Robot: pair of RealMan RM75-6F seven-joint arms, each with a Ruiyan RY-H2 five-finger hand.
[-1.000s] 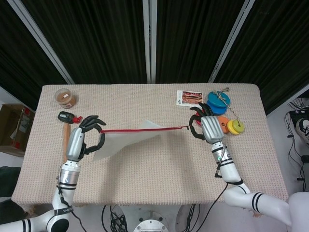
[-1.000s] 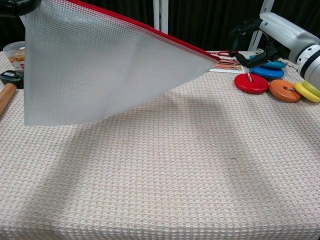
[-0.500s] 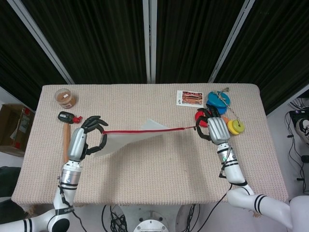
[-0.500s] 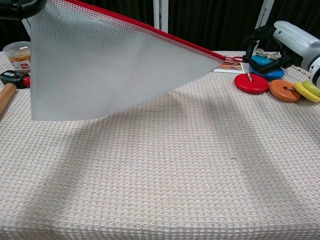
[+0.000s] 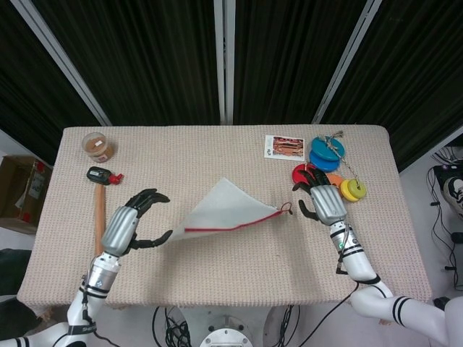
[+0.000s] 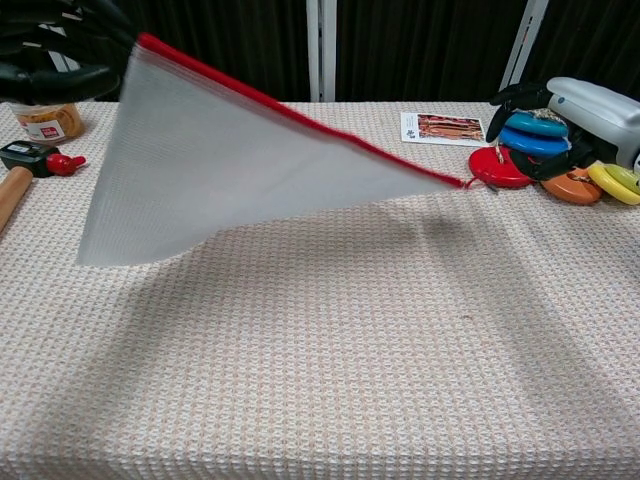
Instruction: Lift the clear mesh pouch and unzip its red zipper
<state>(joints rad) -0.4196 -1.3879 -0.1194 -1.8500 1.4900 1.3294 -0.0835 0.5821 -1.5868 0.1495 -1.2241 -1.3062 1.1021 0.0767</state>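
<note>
The clear mesh pouch (image 5: 228,208) hangs tilted above the table, its red zipper (image 5: 231,223) running along its near edge. In the chest view the pouch (image 6: 230,170) slopes from a high left corner down to the zipper pull (image 6: 468,183) near the cloth. My left hand (image 5: 134,224) has its fingers spread, with the pouch's left corner just at its thumb tip and nothing pinched. My right hand (image 5: 325,204) is open to the right of the pull (image 5: 287,210), clear of it. In the chest view the left hand (image 6: 55,50) is at the top left and the right hand (image 6: 575,110) at the far right.
Coloured discs (image 5: 329,163) and a picture card (image 5: 283,147) lie at the back right, beside my right hand. A hammer (image 5: 98,210) with a black and red head (image 5: 101,176) and a jar (image 5: 98,146) sit along the left. The woven table cloth (image 6: 330,370) spreads below.
Both hands have opened and drawn toward the near edge. The zipper pull has left the right hand, and the taut pouch has slackened and dropped at its right end.
</note>
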